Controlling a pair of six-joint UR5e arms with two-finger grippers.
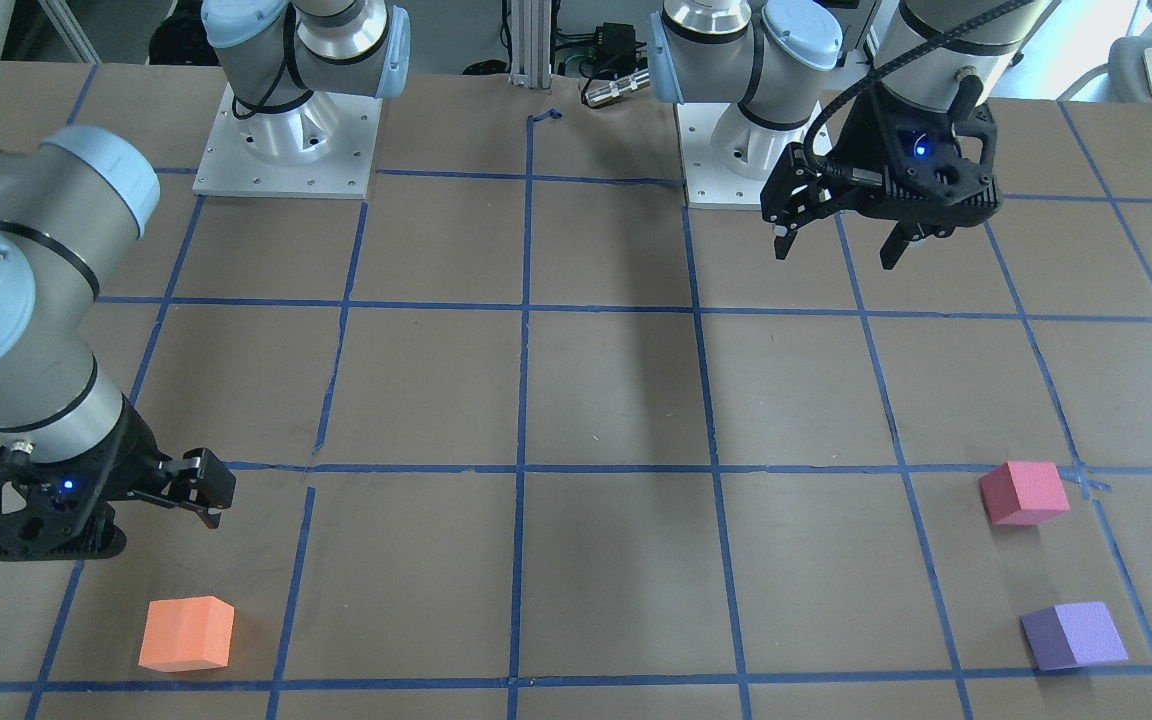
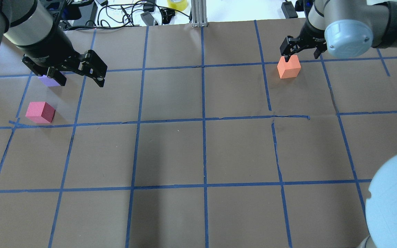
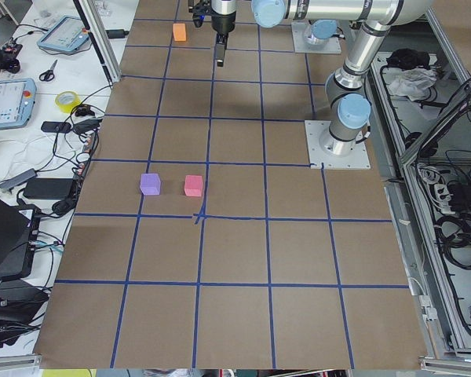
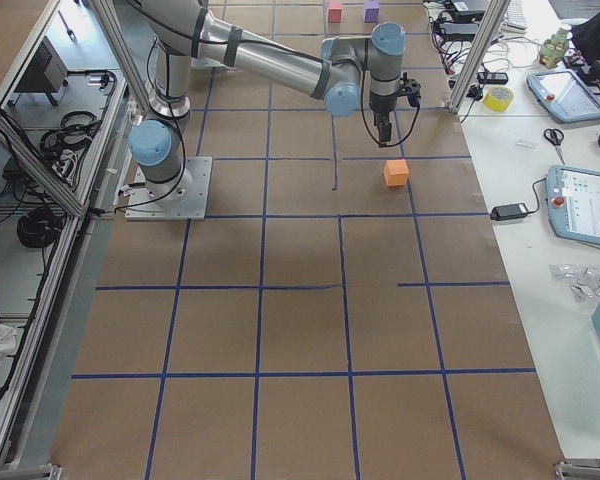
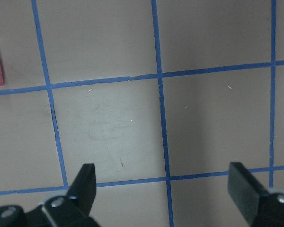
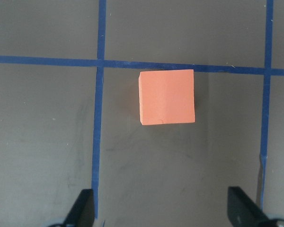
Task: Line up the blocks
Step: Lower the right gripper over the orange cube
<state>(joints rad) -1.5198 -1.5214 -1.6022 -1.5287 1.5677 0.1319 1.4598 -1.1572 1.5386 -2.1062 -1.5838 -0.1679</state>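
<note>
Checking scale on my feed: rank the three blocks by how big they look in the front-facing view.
1. orange block and purple block: look about alike, so unranked.
2. pinkish-red block: slightly smaller, but it lies farther from the camera, so unsure.

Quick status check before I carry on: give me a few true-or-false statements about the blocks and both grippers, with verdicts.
1. The right gripper holds the orange block. False: its jaws are open and the block sits on the table, clear of them.
2. The left gripper is open and empty. True.
3. The pink block touches the purple block. False: a gap separates them.
4. The orange block lies far across the table from the other two. True.
</note>
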